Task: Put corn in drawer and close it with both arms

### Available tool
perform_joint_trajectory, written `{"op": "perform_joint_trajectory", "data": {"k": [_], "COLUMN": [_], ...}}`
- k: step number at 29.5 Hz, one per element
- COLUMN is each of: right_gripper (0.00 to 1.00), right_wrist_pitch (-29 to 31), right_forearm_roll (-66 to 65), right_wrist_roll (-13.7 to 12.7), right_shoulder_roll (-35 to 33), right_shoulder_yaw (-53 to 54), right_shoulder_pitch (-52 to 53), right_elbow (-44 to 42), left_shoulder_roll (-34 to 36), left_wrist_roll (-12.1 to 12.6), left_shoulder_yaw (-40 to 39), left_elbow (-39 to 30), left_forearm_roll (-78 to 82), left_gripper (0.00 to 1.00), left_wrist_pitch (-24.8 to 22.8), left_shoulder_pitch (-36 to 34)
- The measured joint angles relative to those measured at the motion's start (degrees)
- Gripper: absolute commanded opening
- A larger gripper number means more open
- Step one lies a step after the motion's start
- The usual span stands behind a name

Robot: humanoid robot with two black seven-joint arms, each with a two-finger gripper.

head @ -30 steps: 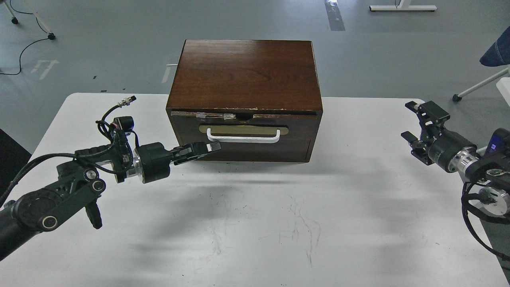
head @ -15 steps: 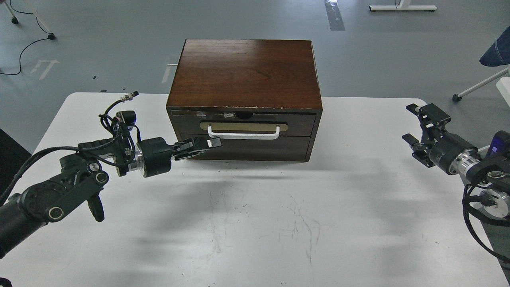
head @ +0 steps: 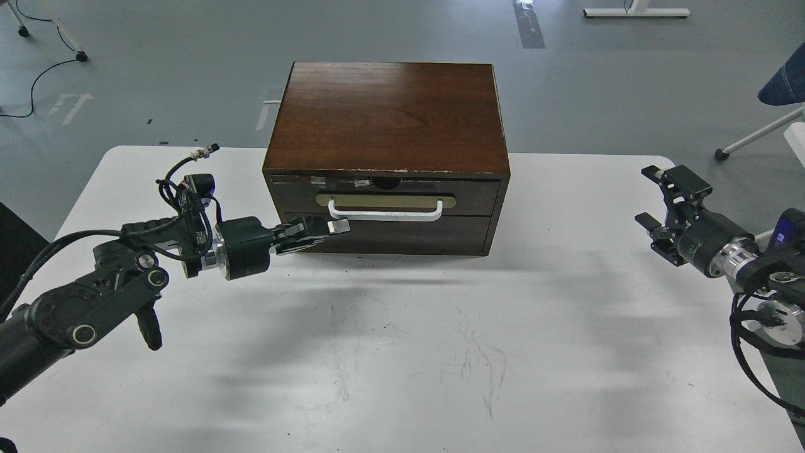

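Observation:
The drawer [head: 478,189] is the upper one in the dark brown wooden cabinet [head: 387,116]. It has a beige oval plate and a white bar handle [head: 385,216], and its front sits flush with the cabinet. The corn is out of view. My left gripper [head: 338,225] reaches in from the left with its fingers together. Its tip is at the cabinet front, just below the handle's left end; I cannot tell whether it touches. My right gripper [head: 651,196] is open and empty, well off to the right of the cabinet, above the table.
The white table [head: 402,352] carries the cabinet at its far middle. A plain dark panel without a handle [head: 415,234] lies below the drawer. A chair base [head: 748,135] and a blue seat stand on the floor at the right, and cables lie at the far left.
The drawer front, which stuck out a little one second ago, has slid in flush with the cabinet. My left gripper followed it slightly forward. My right gripper barely shifted.

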Motion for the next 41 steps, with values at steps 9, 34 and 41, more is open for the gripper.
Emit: {"op": "perform_joint_trajectory", "data": {"k": [9,34,41], "right_gripper": [1.00,1.00,1.00], "right_wrist_pitch": [0.0,-0.2,-0.3], "right_forearm_roll": [0.0,0.2,3.8], "right_wrist_roll": [0.0,0.0,0.0], "right_shoulder_roll": [0.1,3.2,5.8], "right_shoulder_yaw": [0.0,5.5,9.2], "right_shoulder_pitch": [-0.1,-0.3,-0.6], "right_elbow": [0.1,-0.2,-0.4], "left_shoulder_roll": [4.9,15.0,12.1], "left_wrist_roll": [0.0,0.0,0.0], "left_shoulder_yaw": [0.1,-1.0,-0.9], "left_elbow": [-5.5,-3.7,1.3], "left_forearm_roll": [-1.1,-66.7,-68.3], "left_gripper": [0.99,0.99,0.99], "left_wrist_pitch": [0.0,0.0,0.0], "left_shoulder_pitch": [2.8,13.8,16.2]}}
